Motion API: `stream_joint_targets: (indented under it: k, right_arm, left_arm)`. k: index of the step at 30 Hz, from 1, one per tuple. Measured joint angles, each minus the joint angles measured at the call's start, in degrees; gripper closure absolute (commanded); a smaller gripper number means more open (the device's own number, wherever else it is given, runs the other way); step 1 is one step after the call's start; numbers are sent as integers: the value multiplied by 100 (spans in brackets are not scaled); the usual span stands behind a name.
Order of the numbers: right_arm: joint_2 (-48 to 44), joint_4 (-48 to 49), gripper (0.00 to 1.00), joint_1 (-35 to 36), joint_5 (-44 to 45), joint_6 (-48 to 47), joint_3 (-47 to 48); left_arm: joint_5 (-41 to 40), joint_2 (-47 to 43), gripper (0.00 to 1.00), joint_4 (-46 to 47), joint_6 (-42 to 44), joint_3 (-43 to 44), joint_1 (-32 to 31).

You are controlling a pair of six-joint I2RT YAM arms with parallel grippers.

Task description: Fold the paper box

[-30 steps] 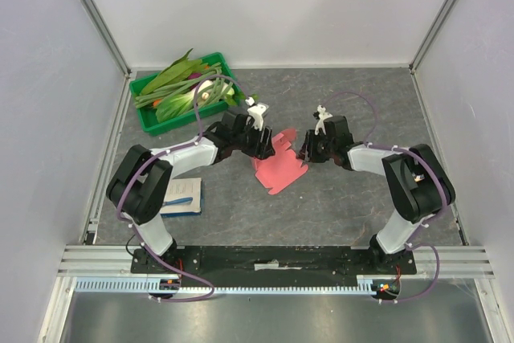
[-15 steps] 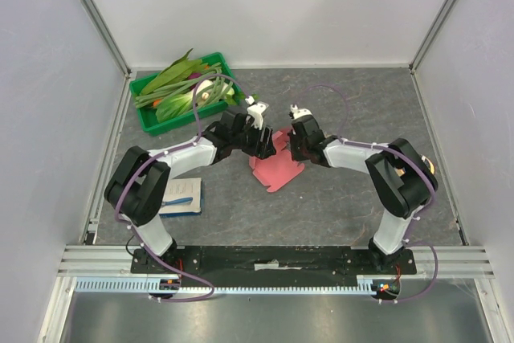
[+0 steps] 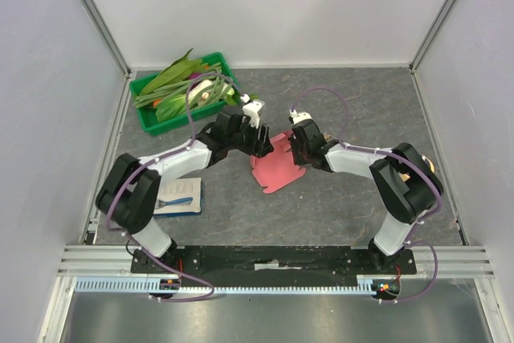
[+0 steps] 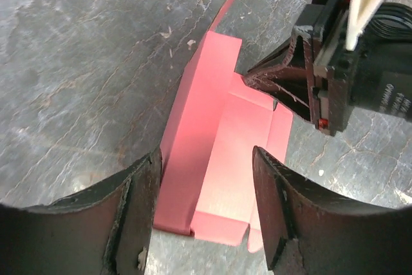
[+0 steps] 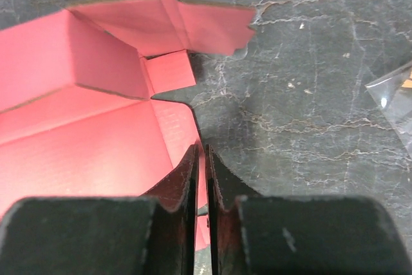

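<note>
The pink-red paper box (image 3: pixel 275 169) lies partly folded on the dark table between both arms, its side panels raised. In the right wrist view the box (image 5: pixel 84 140) fills the left half, and my right gripper (image 5: pixel 206 149) is shut on the thin edge of its right panel. My right gripper (image 3: pixel 299 150) sits at the box's right side. Over the box's left end my left gripper (image 3: pixel 261 144) hovers open. In the left wrist view the box (image 4: pixel 212 127) lies between and beyond its open fingers (image 4: pixel 145 185), touching neither, with the right gripper (image 4: pixel 283 75) pinching the far panel.
A green tray (image 3: pixel 150 124) of leafy vegetables stands at the back left. A white-and-blue booklet (image 3: pixel 181 196) lies beside the left arm's base. A bit of clear plastic (image 5: pixel 396 94) lies on the table right of the box.
My right gripper moved left to the box's right panel and closed on its edge. The left gripper stayed open over the box, shifting slightly.
</note>
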Motion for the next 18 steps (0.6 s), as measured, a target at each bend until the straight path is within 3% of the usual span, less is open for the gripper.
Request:
stream_joint_targets:
  k: [4, 10, 13, 14, 18]
  right_arm:
    - [-24, -66, 83, -24, -317, 28, 0]
    - [-332, 111, 72, -363, -1364, 466, -278]
    - [-603, 470, 67, -894, -2280, 885, -675]
    - [-682, 511, 61, -1071, -2465, 977, -765]
    - [-1001, 328, 56, -1480, -2415, 815, -831]
  left_arm:
    - [-481, -828, 54, 2, -105, -435, -37]
    - [-990, -2155, 73, 55, -330, -772, -376]
    - [-1071, -2302, 82, 170, -448, -901, -673]
    - [-1099, -2262, 83, 184, -487, -962, -791]
    - [-1279, -1738, 92, 306, -605, -1117, -1381]
